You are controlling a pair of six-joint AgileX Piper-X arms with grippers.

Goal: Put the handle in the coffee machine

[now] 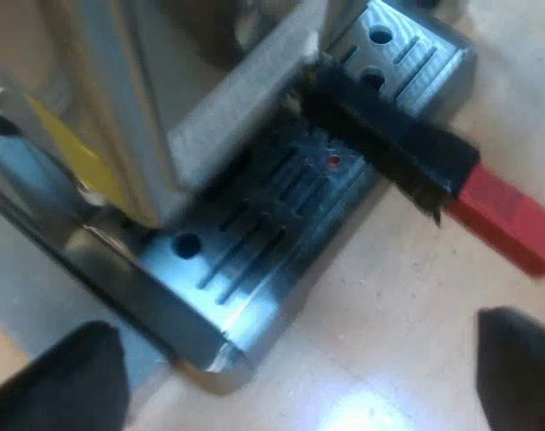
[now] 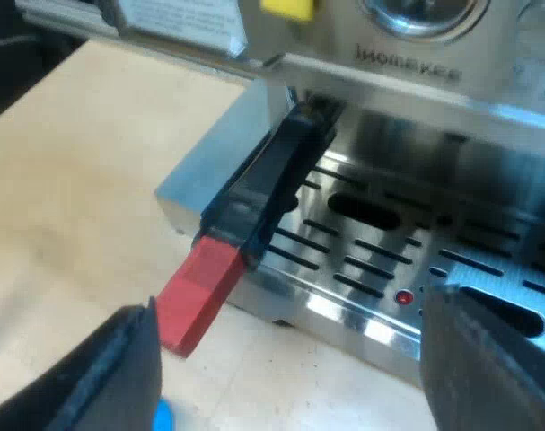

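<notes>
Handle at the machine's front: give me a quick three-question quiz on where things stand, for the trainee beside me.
1. True or false: the left gripper is shut on the handle.
2. Where does the handle's red end point? A) into a mug. B) out past the drip tray, over the table. C) into the bean hopper.
3. Fill in: the right gripper has its fingers ___, holding nothing.
Key: 1 false, it is open and apart from the handle; 2 B; 3 open.
</notes>
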